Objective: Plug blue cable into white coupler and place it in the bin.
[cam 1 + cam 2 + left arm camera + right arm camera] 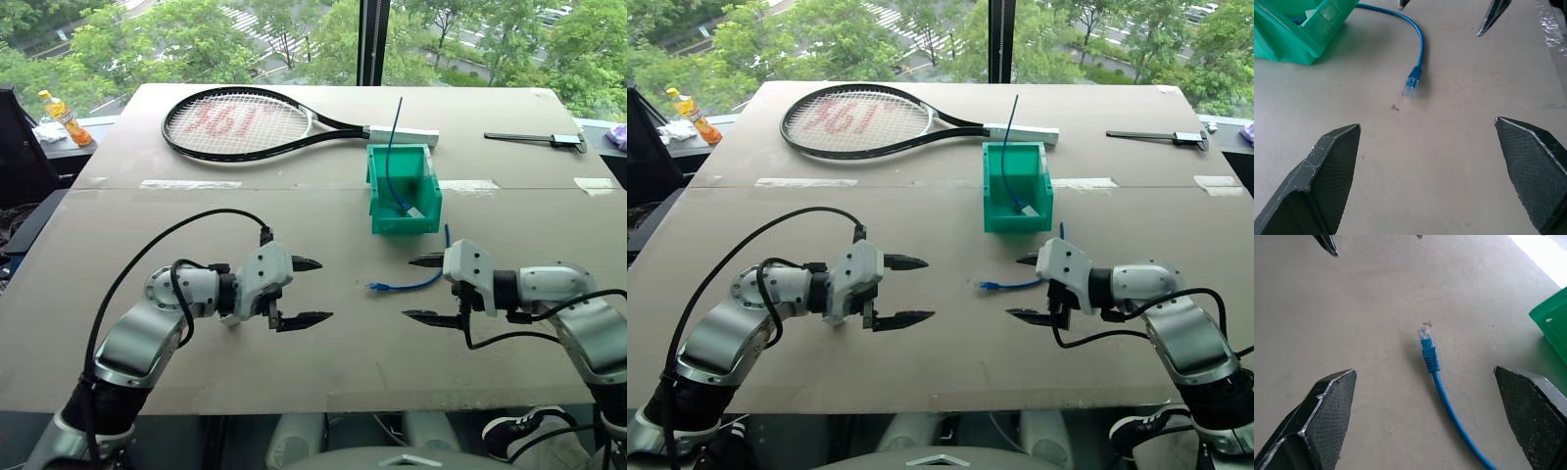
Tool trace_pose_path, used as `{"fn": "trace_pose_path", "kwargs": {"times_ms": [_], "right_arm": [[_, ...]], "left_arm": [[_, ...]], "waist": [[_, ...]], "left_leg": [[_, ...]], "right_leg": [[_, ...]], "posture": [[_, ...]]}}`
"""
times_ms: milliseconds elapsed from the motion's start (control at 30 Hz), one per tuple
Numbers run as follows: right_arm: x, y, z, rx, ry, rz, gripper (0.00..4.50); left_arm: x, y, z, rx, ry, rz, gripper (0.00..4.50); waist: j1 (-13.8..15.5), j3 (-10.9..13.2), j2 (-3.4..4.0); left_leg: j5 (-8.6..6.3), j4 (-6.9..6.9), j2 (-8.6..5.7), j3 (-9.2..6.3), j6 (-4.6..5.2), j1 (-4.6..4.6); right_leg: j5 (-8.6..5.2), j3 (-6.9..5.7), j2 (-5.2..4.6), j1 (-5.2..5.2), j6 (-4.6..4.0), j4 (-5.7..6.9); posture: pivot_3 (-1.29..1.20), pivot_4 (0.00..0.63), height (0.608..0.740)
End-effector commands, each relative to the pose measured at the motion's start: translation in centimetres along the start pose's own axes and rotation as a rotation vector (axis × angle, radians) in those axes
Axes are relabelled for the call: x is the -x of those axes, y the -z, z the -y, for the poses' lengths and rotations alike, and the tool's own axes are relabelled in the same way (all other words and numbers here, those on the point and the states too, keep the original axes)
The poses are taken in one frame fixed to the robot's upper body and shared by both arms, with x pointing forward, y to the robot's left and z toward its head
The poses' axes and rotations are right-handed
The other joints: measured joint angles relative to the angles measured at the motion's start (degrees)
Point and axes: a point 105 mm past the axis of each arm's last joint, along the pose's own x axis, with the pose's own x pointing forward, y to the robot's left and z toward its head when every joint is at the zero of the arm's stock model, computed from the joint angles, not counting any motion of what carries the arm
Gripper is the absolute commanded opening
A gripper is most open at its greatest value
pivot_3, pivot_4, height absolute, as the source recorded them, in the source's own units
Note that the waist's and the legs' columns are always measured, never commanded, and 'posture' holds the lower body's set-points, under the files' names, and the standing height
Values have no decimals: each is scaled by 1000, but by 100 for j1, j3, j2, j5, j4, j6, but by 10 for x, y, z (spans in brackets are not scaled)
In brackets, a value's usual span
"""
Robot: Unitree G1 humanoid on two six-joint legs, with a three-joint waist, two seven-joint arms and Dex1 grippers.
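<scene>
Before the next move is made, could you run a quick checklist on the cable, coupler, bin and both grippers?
1. Left gripper open and empty: ok.
2. Right gripper open and empty: ok.
3. Blue cable lying free on the table, plug end pointing between the grippers: ok.
4. Blue cable plugged into the white coupler: not ok.
5. Bin upright: ok.
6. White coupler within easy grasp: cannot tell.

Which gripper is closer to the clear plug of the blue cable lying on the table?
Right. The right gripper sits just beside the blue cable, whose plug points toward the left gripper, farther off. Both are open, neither touching it.
</scene>
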Motion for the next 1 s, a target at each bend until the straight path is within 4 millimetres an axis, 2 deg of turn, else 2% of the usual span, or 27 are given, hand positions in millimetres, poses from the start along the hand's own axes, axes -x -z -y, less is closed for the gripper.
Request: {"fn": "trace_pose_path", "kwargs": {"times_ms": [33,200,367,400,433,467,533,700,767,833,900,1000], "right_arm": [[21,-10,-7,54,153,59,4435],[39,0,-28,6,302,68,4435],[47,5,-37,-15,384,43,4435],[47,5,-38,-18,390,42,4500],[48,5,-38,-21,405,40,4500],[49,5,-39,-24,421,38,4500],[50,5,-40,-27,444,36,4500],[48,4,-42,-68,481,51,4500],[41,7,-43,-190,504,81,4500],[32,4,-46,-384,501,164,4500],[26,-4,-50,-486,461,223,4500],[17,-4,-53,-603,434,226,4500]], "left_arm": [[-14,-2,-7,-42,45,-25,4500],[-44,1,-18,-71,104,-54,4500],[-64,10,-21,-123,169,-117,4500],[-65,10,-22,-132,174,-124,3995],[-67,9,-22,-141,196,-128,3744],[-69,7,-22,-145,209,-122,3298],[-72,4,-23,-149,221,-116,2115],[-74,-1,-19,-172,268,-80,85],[-72,-8,-13,-194,301,-29,30],[-68,-24,-9,-248,313,70,30],[-67,-40,-14,-265,264,153,30],[-66,-72,-26,-303,152,292,30]], "waist": [[-23,0,1],[-68,1,-2],[-56,-1,-4],[-48,-1,-4],[-43,0,-4],[-40,0,-4],[-37,0,-4],[-40,0,-4],[-39,-1,-5],[-43,0,-4],[-38,0,-4],[-30,-1,-5]], "left_leg": [[0,0,0,0,0,-1],[0,5,3,24,1,11],[0,6,8,31,1,23],[0,6,9,31,1,22],[0,6,8,30,1,20],[0,6,8,29,1,18],[0,6,8,27,1,14],[0,6,7,26,1,14],[0,6,8,24,1,14],[0,6,9,20,1,14],[0,6,12,18,1,13],[0,11,9,11,2,6]], "right_leg": [[0,-1,0,0,1,1],[-16,20,3,2,23,4],[-24,28,10,7,8,9],[-24,28,10,7,8,9],[-25,28,10,7,8,9],[-25,27,10,5,8,8],[-25,26,9,4,7,7],[-25,26,8,3,6,6],[-25,25,8,3,7,6],[-25,22,7,4,6,7],[-23,23,-1,3,3,8],[-22,21,-9,4,1,6]], "posture": [[0,150,740],[0,150,740],[0,150,740],[0,150,740],[0,150,740],[0,150,740],[0,150,740],[0,150,740],[0,150,740],[0,150,740],[0,150,740],[0,150,740]]}}
